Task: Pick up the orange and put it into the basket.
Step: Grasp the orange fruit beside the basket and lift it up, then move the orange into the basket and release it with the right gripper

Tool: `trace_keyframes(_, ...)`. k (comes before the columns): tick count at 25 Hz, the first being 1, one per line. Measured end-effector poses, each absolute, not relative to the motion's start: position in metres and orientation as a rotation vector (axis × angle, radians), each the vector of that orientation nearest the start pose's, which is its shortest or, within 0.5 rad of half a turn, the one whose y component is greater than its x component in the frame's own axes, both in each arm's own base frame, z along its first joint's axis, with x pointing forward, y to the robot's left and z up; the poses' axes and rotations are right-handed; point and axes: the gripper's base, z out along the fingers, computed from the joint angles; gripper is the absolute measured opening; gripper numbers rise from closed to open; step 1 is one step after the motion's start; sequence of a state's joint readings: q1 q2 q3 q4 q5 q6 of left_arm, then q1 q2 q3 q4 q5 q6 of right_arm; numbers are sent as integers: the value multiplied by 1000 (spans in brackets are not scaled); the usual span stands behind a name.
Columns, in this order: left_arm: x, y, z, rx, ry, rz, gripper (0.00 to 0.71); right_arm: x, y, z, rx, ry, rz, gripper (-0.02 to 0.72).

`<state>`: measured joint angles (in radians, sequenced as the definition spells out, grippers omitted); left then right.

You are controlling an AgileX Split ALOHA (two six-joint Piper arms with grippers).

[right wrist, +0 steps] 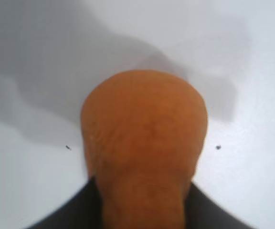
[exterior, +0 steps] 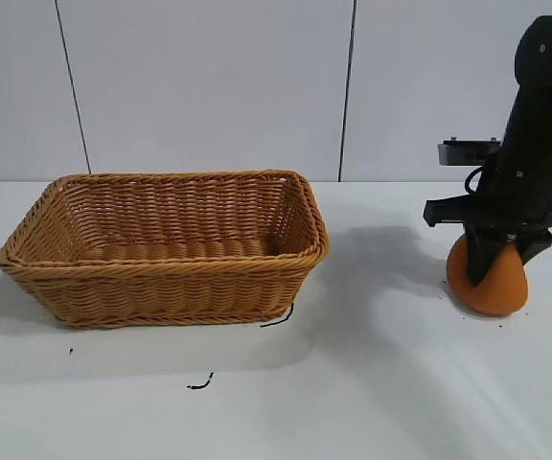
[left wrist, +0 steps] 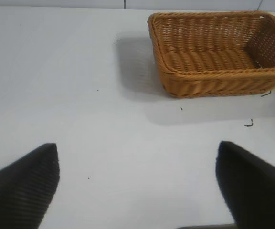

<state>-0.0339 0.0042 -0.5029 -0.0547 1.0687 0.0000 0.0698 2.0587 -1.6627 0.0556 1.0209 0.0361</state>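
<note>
The orange (exterior: 494, 287) is a matte orange lump on the white table at the far right. My right gripper (exterior: 492, 257) comes down over it from above, and its black fingers (right wrist: 75, 214) press on both sides of the orange's narrow top (right wrist: 144, 138). The orange's round bottom appears to touch the table. The wicker basket (exterior: 161, 264) stands to the left of centre, well apart from the orange, and is empty. My left gripper (left wrist: 137, 162) is open and empty over bare table, with the basket (left wrist: 214, 71) farther off; it is not in the exterior view.
Small dark scraps lie on the table in front of the basket (exterior: 199, 383) and at its front right corner (exterior: 278, 318). A grey panelled wall stands behind the table. Bare white table lies between basket and orange.
</note>
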Motion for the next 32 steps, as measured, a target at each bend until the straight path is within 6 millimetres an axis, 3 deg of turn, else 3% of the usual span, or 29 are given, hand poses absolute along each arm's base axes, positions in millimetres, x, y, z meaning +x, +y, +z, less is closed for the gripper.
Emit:
trace_keyframes(2,-5,-4,278,38,2053,-87,639,437,35,246,-20,2821,99,90)
trace_keyframes(5,-5,-4,278,38,2053,-87,639,439,35,282,-25,2744,104,90)
trace_keyframes(8,-5,-4,278,38,2053,-87,639,440,36,292,-25,2723,114,90)
trace_keyframes(11,-5,-4,277,38,2054,-87,639,438,52,299,-67,2718,144,90)
trace_keyframes(15,-5,-4,277,38,2054,-87,639,432,95,300,-195,2706,190,90)
trace_keyframes(24,-5,-4,277,38,2054,-87,639,405,216,298,-488,2546,325,90)
trace_keyframes(27,-5,-4,277,38,2054,-87,639,399,250,280,-548,2525,363,90)
trace_keyframes(32,-5,-4,277,38,2054,-87,639,395,297,228,-643,2531,385,90)
